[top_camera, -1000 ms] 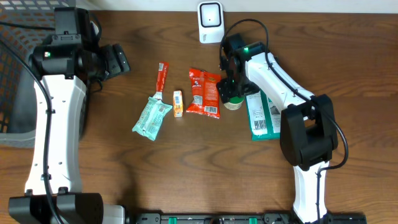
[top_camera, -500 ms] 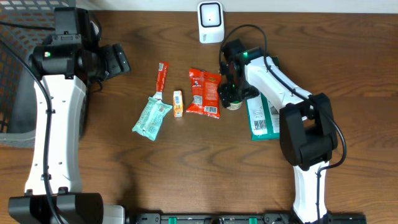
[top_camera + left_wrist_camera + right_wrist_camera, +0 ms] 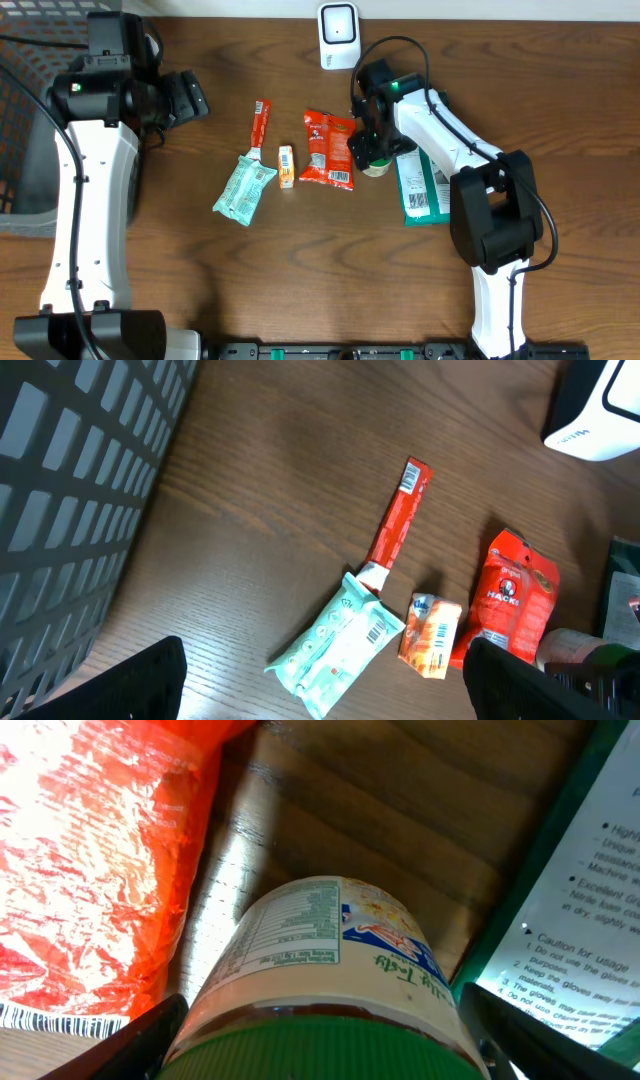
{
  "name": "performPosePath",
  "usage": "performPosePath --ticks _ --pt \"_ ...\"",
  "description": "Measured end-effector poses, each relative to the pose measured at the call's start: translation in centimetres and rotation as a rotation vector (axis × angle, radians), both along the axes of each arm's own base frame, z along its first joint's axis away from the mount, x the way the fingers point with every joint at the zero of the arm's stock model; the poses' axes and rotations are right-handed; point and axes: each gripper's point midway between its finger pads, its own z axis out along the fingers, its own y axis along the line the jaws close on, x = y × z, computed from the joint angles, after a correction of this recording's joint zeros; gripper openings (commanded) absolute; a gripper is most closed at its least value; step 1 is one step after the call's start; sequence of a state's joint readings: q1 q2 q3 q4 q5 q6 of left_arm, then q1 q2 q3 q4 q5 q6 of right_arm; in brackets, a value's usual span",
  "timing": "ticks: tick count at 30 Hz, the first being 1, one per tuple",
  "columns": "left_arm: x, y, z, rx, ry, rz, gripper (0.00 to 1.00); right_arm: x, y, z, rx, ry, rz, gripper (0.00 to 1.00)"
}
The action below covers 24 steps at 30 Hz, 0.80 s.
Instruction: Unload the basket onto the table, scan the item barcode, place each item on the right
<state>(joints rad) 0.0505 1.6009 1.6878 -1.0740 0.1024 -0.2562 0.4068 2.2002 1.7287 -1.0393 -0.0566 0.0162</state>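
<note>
Little has moved in the last second: the right arm's wrist has not shifted sideways toward the red snack bag (image 3: pixel 328 150), and the jar (image 3: pixel 330 950) lies where it did, on the counter (image 3: pixel 330 270) between that bag and the green pack (image 3: pixel 420 190). From overhead the right pincer (image 3: pixel 365 150) hides most of it. Its fingers (image 3: pixel 150 1040) stand wide at either side of the green lid (image 3: pixel 320 1050), close against it; whether they press I cannot tell. The jar's label print is too small to read. The left pincer (image 3: pixel 198 97) is spread wide, holding nothing. The scanner (image 3: pixel 338 35) stands well apart, cut off in the left wrist view.
</note>
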Motion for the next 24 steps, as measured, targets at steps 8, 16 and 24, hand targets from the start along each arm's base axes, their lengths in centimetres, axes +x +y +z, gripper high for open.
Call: performPosePath --ticks 8,16,24 --pt "0.0 0.0 0.0 0.000 0.000 0.000 0.88 -0.2 -0.1 0.0 -0.005 0.009 0.010 0.64" --pt "0.0 0.0 0.0 0.000 0.000 0.000 0.88 0.0 0.0 1.3 0.007 -0.018 0.013 0.57" --pt "0.0 0.0 0.0 0.000 0.000 0.000 0.88 0.1 0.0 11.1 0.091 -0.206 -0.012 0.51"
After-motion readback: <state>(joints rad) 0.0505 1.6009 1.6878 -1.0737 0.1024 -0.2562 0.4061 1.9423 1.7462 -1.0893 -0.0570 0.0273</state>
